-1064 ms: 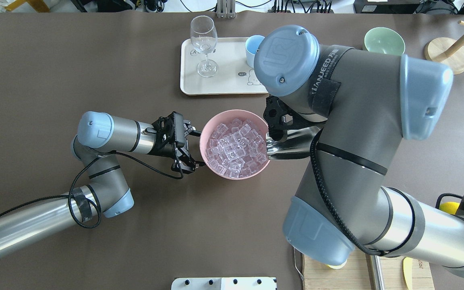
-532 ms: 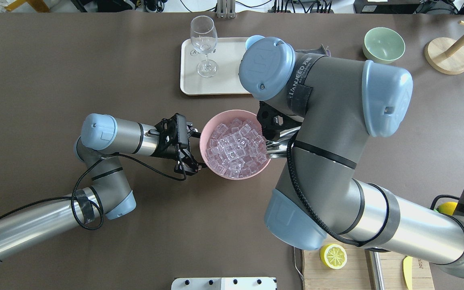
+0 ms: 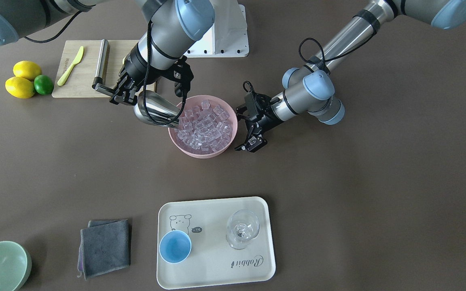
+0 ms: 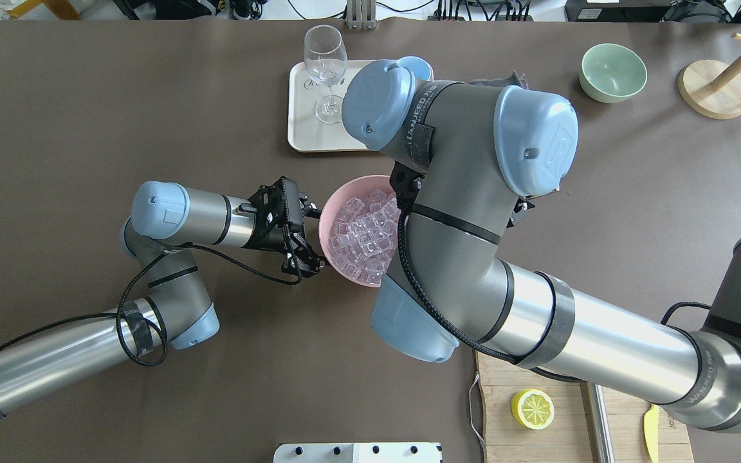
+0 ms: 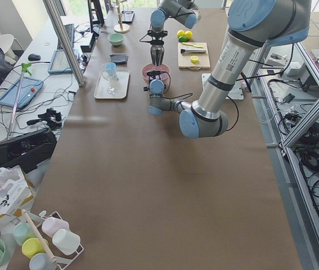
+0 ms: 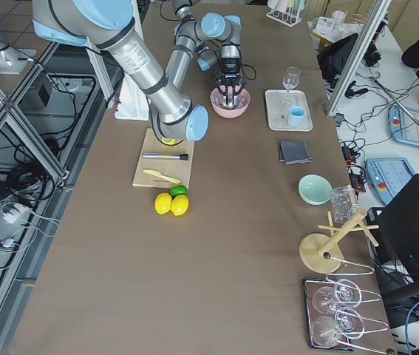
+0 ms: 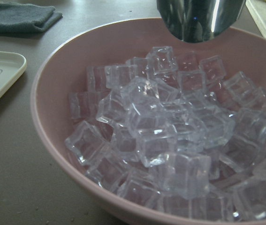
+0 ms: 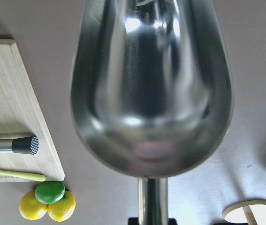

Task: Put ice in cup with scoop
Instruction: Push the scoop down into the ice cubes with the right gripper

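The ice is a heap of clear cubes in a pink bowl at mid table; it also shows in the left wrist view. My right gripper is shut on the handle of the steel scoop. The scoop's mouth rests at the bowl's rim, and its trough is empty. My left gripper is open, with its fingers spread beside the bowl's other rim. The light-blue cup stands on a cream tray. In the overhead view my right arm hides the scoop and most of the cup.
A stemmed glass shares the tray. A grey cloth and a pale-green bowl lie beside it. A wooden board holds a steel cylinder and a yellow knife. Lemons and a lime lie beside the board.
My right arm has shifted a little left over the pink bowl and now covers the scoop and the bowl's right side from above. My left gripper has barely moved.
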You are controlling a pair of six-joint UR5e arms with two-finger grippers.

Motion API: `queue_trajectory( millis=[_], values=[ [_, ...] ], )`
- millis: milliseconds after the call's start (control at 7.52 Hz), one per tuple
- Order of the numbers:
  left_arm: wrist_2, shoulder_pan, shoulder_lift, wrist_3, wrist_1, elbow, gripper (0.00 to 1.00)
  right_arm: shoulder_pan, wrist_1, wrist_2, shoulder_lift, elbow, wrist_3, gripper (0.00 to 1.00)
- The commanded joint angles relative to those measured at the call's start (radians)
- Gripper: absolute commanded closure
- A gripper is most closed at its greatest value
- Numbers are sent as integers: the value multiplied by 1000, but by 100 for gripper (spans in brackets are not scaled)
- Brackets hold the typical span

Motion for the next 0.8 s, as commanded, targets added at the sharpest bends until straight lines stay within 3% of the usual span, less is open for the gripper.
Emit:
queue_trajectory(
  millis=[0, 665],
  values=[
    [14, 4, -11, -26, 0, 0, 2, 0, 16, 2, 46, -105, 0, 100],
    [16, 8, -11, -26, -5, -1, 2, 0, 79, 19, 49, -179, 19, 100]
  ],
)
